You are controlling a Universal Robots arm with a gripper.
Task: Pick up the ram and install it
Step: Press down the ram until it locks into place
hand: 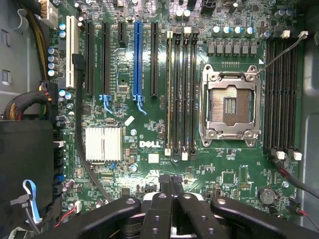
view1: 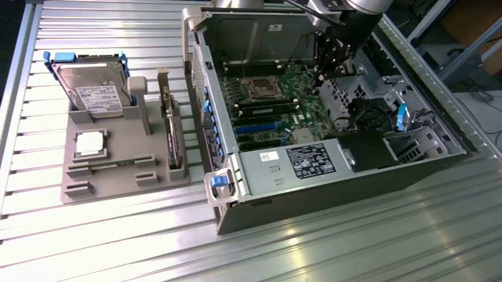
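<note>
The ram (view1: 117, 164) is a thin green stick lying in its holder near the front of the grey tray (view1: 110, 188), on the exterior view's left. My gripper (view1: 323, 77) hangs inside the open computer case (view1: 330, 194), far from the ram, above the motherboard (view1: 271, 111). In the wrist view my gripper (hand: 172, 180) is shut, its black fingers pressed together with nothing visible between them. Beyond them lie the black memory slots (hand: 182, 94) and the open processor socket (hand: 232, 102).
On the tray also stand a hard drive (view1: 96, 94), a square silver processor (view1: 91, 144) and an upright expansion card (view1: 169, 126). Inside the case are a power supply (view1: 310, 161), cables (view1: 368, 117), a heatsink (hand: 103, 143) and more memory slots (hand: 281, 94).
</note>
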